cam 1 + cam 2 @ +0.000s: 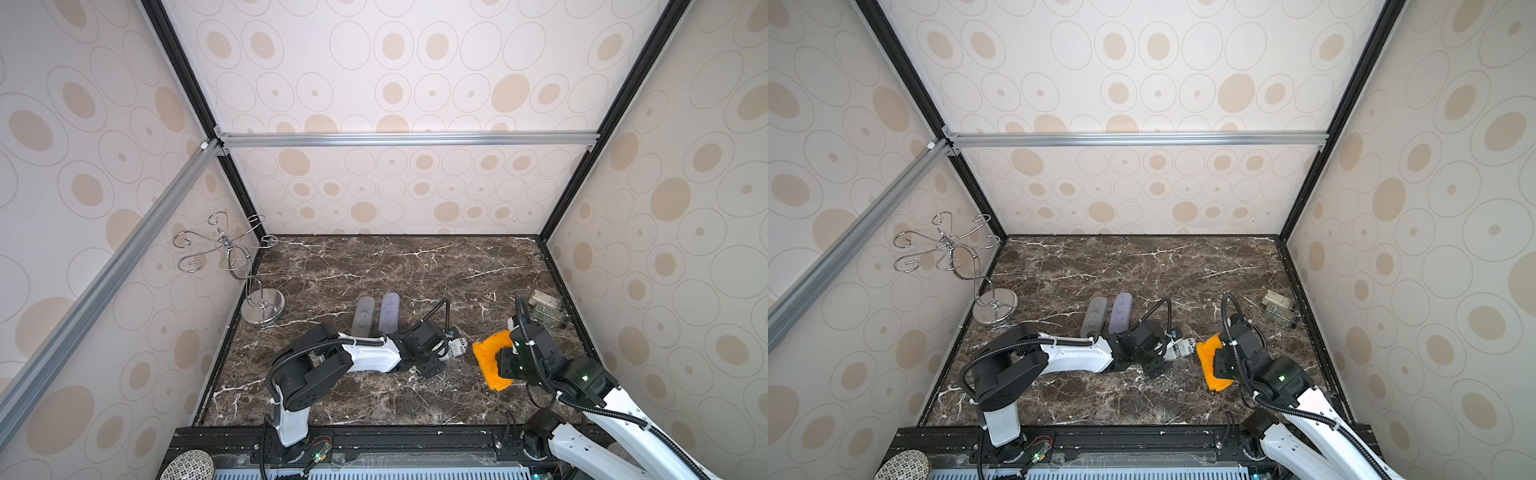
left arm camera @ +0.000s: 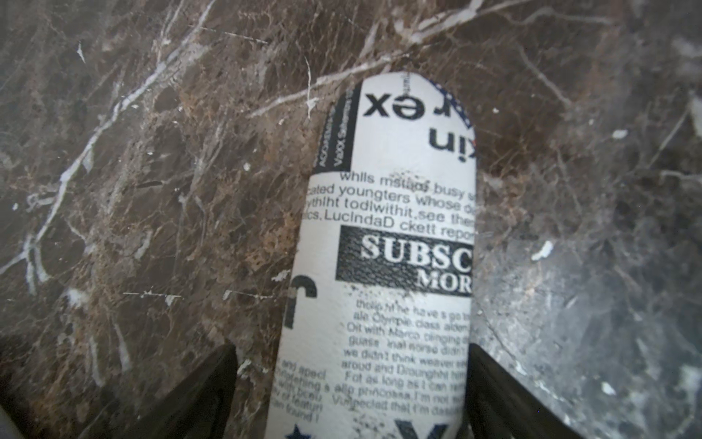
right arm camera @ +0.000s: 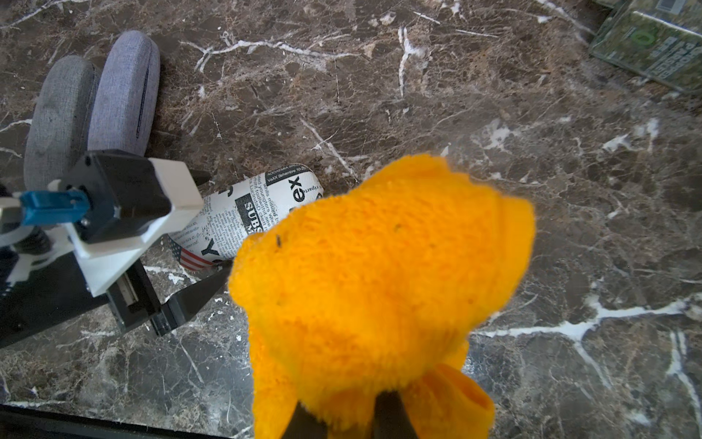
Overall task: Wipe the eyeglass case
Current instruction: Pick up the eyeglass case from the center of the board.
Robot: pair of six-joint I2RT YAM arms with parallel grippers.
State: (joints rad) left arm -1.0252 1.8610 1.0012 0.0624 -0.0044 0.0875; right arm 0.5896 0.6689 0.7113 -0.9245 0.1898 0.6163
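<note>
— Cases first: how many do we count, and is anything showing inside them?
— We count three on the table (image 1: 374, 266). Two grey cases (image 1: 389, 311) lie close side by side toward the back. Both are closed, so we cannot see inside. The eyeglass case (image 1: 457, 348) with the newspaper print is closed as well.
— Where does it lie against the left claw (image 2: 351, 351)?
— Flat on the table, lengthwise between the two fingers (image 2: 490, 395). In the left wrist view we see one finger against its edge and a gap on the other side, so the claw is open and straddles it rather than pinching it. Its rounded end sticks out past the fingertips.
— And the right claw (image 3: 345, 408)?
— Closed tight on a bunched orange cloth (image 3: 380, 273). In both top views the cloth sits just beside the case's free end; we cannot tell whether they touch.
— Anything else?
— Greenish packets (image 1: 546, 309) near the right wall, a wire stand (image 1: 232, 266) at the far left.
</note>
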